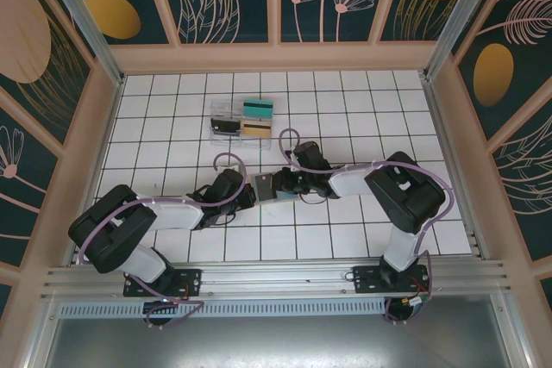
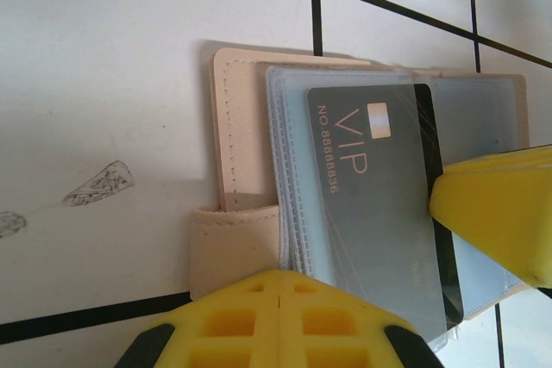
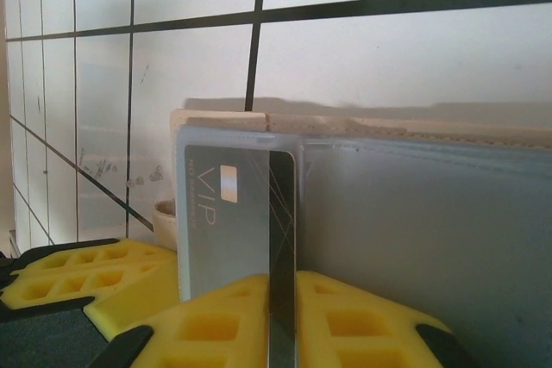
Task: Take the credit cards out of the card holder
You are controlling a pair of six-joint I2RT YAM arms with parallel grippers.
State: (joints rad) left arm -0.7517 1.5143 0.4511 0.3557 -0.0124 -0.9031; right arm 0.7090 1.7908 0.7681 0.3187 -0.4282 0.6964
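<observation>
The credit card point(image 3: 282, 213), about to be gripped by the right claw point(image 3: 282, 292), is seated partly inside the card holder point(image 2: 241, 109) on the desk point(image 1: 172, 109), which is pinned by the clenched left claw point(image 2: 280, 299) and could be dragged along if that pin is lost.

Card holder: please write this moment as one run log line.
left gripper shut on card holder | right gripper closing on black card | black card partly out

Overhead view looks down; both wrist views (close-up) share card holder point(image 2: 241, 144).
</observation>
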